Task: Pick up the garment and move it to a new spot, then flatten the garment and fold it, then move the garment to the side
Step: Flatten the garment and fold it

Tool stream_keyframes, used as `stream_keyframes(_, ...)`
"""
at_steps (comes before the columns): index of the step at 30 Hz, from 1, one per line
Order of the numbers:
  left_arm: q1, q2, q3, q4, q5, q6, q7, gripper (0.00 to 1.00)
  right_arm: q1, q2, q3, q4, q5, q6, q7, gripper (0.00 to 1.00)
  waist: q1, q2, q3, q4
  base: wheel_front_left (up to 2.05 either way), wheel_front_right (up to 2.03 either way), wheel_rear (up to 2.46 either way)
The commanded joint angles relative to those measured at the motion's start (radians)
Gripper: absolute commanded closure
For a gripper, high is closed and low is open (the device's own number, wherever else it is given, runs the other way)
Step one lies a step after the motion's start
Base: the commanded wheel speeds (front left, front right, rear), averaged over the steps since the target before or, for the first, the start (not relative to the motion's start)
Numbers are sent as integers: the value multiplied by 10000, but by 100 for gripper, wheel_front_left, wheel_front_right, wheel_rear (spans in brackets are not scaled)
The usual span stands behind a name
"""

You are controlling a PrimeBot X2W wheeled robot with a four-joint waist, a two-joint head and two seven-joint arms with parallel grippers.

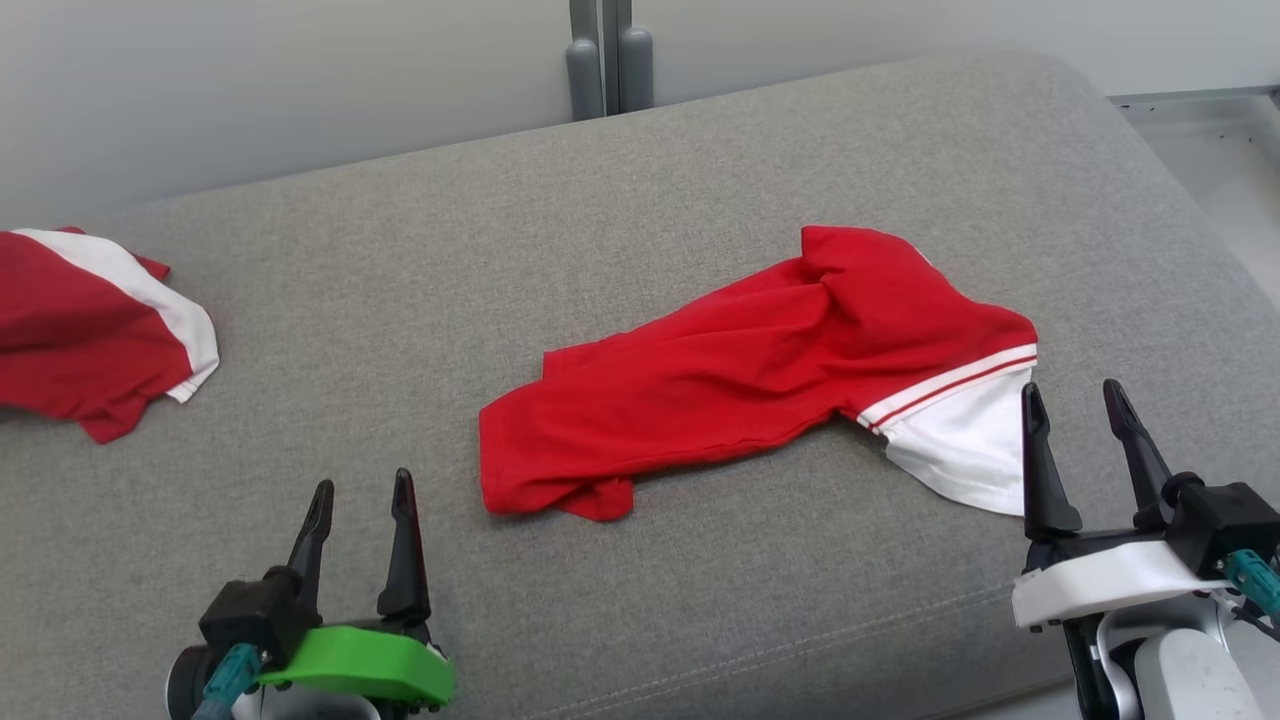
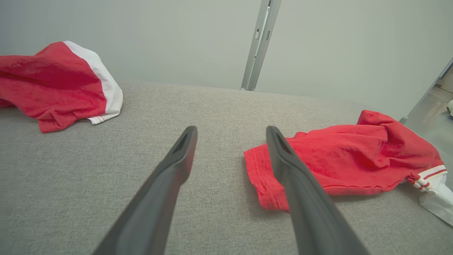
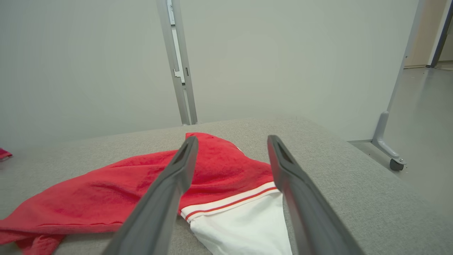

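A red garment (image 1: 760, 365) with a white, red-striped end lies crumpled across the middle of the grey cushion (image 1: 640, 180). It also appears to the right in the left wrist view (image 2: 347, 166) and beneath the fingers in the right wrist view (image 3: 141, 191). My left gripper (image 1: 362, 498) hovers open near the front edge, to the left of the garment's red hem and apart from it. At the front right, my right gripper (image 1: 1075, 398) is open just beside the white end (image 1: 960, 450), holding nothing.
A second red and white garment (image 1: 90, 325) lies at the cushion's far left edge. A grey post (image 1: 608, 60) stands behind the cushion against a pale wall. To the right the cushion drops off to the floor (image 1: 1230, 170), where a wheeled partition foot (image 3: 387, 148) stands.
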Motion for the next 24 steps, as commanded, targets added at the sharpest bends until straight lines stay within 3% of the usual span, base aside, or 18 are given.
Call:
stream_keyframes(1, 269, -17, 118, -179, 99, 88, -2, 0, 175, 3, -2, -56, -49, -3, -34, 0, 0, 0, -181, 14, 0, 0, 0)
stream_keyframes(9, 1036, -137, 493, -659, 247, 230, -1, 0, 347, 16, 239, -77, -85, -3, 71, 0, 0, 0, -424, 129, 0, 0, 0)
stream_keyframes(24, 1235, -349, 703, -640, 547, 100, -1, 0, 4, 19, 661, 211, -10, -3, 171, 0, 0, 0, -469, 510, 0, 0, 0)
